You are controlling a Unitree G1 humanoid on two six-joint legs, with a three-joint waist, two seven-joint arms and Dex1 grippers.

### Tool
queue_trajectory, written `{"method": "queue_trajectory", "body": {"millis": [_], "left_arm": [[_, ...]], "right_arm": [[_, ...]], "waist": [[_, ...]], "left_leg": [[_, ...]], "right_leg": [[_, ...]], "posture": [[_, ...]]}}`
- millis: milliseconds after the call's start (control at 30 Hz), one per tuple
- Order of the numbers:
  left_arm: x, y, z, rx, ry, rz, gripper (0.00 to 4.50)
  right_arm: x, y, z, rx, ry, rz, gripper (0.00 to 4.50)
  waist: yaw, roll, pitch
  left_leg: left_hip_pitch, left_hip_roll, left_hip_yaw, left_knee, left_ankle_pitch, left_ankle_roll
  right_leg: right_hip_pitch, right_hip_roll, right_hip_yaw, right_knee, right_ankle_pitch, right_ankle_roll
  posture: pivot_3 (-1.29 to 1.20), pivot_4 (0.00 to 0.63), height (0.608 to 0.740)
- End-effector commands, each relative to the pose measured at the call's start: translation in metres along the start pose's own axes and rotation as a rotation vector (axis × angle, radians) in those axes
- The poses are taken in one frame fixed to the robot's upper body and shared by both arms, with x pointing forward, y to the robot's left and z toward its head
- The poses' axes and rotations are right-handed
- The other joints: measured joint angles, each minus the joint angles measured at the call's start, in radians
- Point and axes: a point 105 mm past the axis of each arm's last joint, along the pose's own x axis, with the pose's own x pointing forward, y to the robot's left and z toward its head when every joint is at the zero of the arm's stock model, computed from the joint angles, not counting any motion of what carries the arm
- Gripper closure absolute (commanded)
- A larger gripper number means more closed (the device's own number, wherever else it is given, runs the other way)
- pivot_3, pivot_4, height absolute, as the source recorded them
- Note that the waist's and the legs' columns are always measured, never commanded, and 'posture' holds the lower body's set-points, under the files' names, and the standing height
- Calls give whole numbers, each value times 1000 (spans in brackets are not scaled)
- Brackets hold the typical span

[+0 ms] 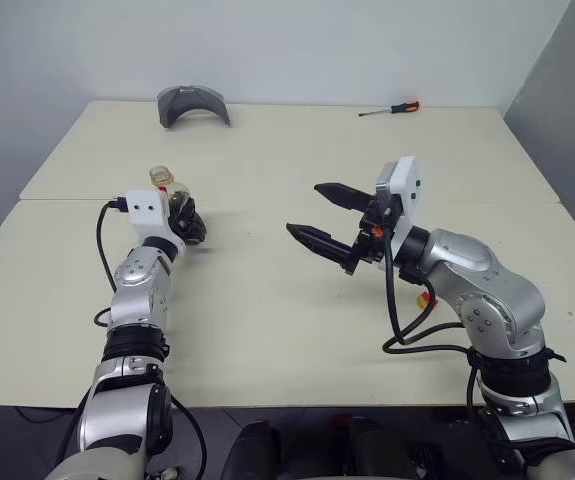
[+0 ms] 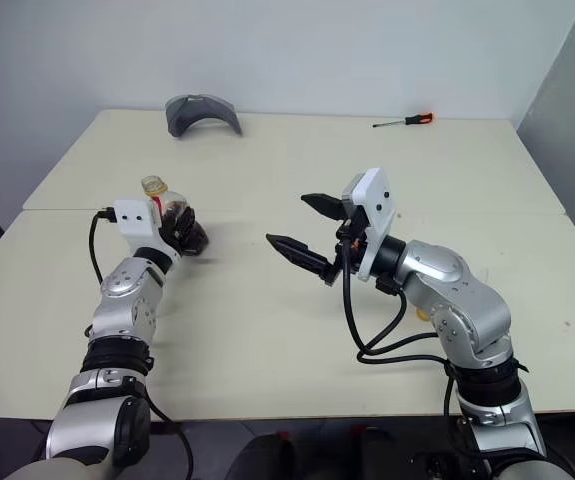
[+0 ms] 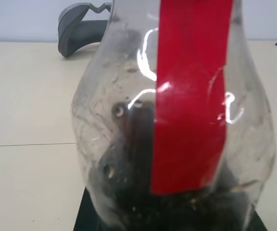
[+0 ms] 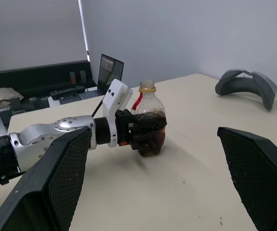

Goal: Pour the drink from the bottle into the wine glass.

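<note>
Right wrist view: bottle (image 4: pixel 149 120) between left claw (image 4: pixel 145 131) fingers.

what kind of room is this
Probably a robotics lab or office workspace: plain cream tables against bare walls, a screwdriver left out, and a desk with a laptop behind.

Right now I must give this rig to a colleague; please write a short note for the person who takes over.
Left gripper: fingers around the bottle, which stands upright on the table at the robot's left; whether the grip is tight I cannot tell.
Right gripper: open, holding nothing, raised over the middle of the table.
The drink is dark and fills the lower part of the bottle. The bottle is open, with only a yellowish ring on the neck.
Also on the table: a grey curved object and a screwdriver at the far edge.
Done: bottle reached. Next: let go of the bottle.
</note>
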Motion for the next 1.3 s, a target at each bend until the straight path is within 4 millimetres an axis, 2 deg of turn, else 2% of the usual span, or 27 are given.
{"method": "queue_trajectory", "body": {"millis": [33,233,267,433,567,800,967,1067,1167,1300], "left_arm": [[0,7,12,4,-54,26,2015],[-2,3,12,-8,-46,5,146],[-3,2,13,-9,-47,4,19],[-15,0,14,-13,-43,9,19],[-32,-7,13,-23,-38,27,19],[-56,-3,22,-12,-31,99,19],[-81,-12,22,-13,10,70,19],[-98,-33,14,-49,75,-14,19],[-113,-61,7,-64,134,-162,19],[-119,-108,15,53,115,-503,19]], "right_arm": [[1,2,11,-36,-37,12,0],[1,-1,10,-54,-31,-1,0],[1,-2,10,-57,-31,-5,0],[0,-4,12,-68,-37,-10,0],[-1,-4,10,-69,-37,-16,0],[-2,-3,9,-69,-40,-17,0],[-8,-4,6,-70,-26,-32,0],[-21,-10,2,-74,4,-87,0],[-43,-18,-5,-113,75,-170,0],[-83,-44,-26,-264,277,-363,0]], "waist": [[0,0,0],[0,0,0],[0,0,0],[-1,0,0],[-1,0,0],[-1,0,0],[-1,0,0],[-1,0,0],[6,-1,0],[10,-1,-1]], "left_leg": [[0,0,0,0,0,0],[0,0,0,0,0,0],[0,0,0,0,0,0],[0,0,0,0,0,0],[0,0,0,0,0,0],[0,0,0,0,-1,2],[0,1,0,0,-1,1],[0,1,0,0,-1,2],[0,0,0,0,-2,3],[1,0,-1,0,-2,3]], "right_leg": [[0,0,0,0,0,0],[0,0,0,0,0,0],[0,0,0,0,0,0],[0,0,0,0,0,0],[0,0,0,0,0,0],[0,0,0,1,0,0],[0,0,1,0,0,0],[1,0,1,0,0,0],[2,-1,1,-1,0,0],[2,-1,0,0,0,0]], "posture": [[0,150,740],[0,150,740],[0,150,740],[0,150,740],[0,150,740],[0,150,740],[0,150,740],[0,150,740],[0,150,740],[0,150,740]]}}
